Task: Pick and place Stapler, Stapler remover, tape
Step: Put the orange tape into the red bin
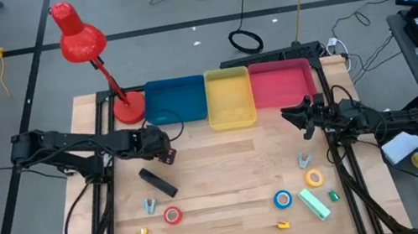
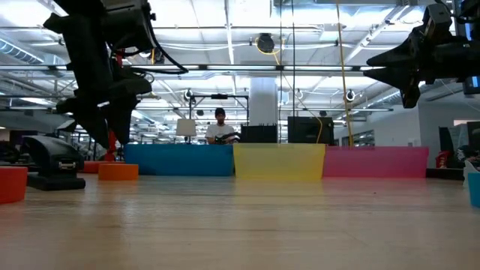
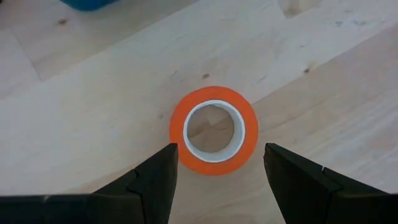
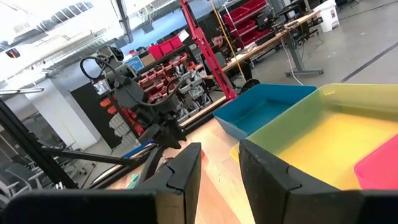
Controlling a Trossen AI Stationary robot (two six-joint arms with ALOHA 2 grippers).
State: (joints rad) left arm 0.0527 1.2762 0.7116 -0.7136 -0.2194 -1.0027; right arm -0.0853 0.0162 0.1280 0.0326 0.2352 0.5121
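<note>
High view: my left gripper (image 1: pixel 164 146) hangs over the wooden table (image 1: pixel 229 186) just in front of the blue bin (image 1: pixel 176 101), beside the red lamp (image 1: pixel 81 38). The orange tape is hidden under it here. The black stapler (image 1: pixel 158 182) lies just nearer the front edge; the red tape (image 1: pixel 173 216), blue tape (image 1: pixel 282 200) and yellow tape (image 1: pixel 313 177) sit further forward. My right gripper (image 1: pixel 292 116) waits in front of the pink bin (image 1: pixel 280 81).

Low view: left gripper (image 2: pixel 105 124) raised off the table, the orange tape (image 2: pixel 118 171) on the boards below it. Right gripper (image 2: pixel 390 71) held high. A person (image 2: pixel 220 129) sits beyond the bins.

Left wrist view: fingers (image 3: pixel 155 180) spread wide, clear of the orange tape (image 3: pixel 214 130), which lies flat between and ahead of them.

Right wrist view: fingers (image 4: pixel 186 168) parted by a narrow gap, holding nothing; yellow bin (image 4: pixel 329 134) ahead.
</note>
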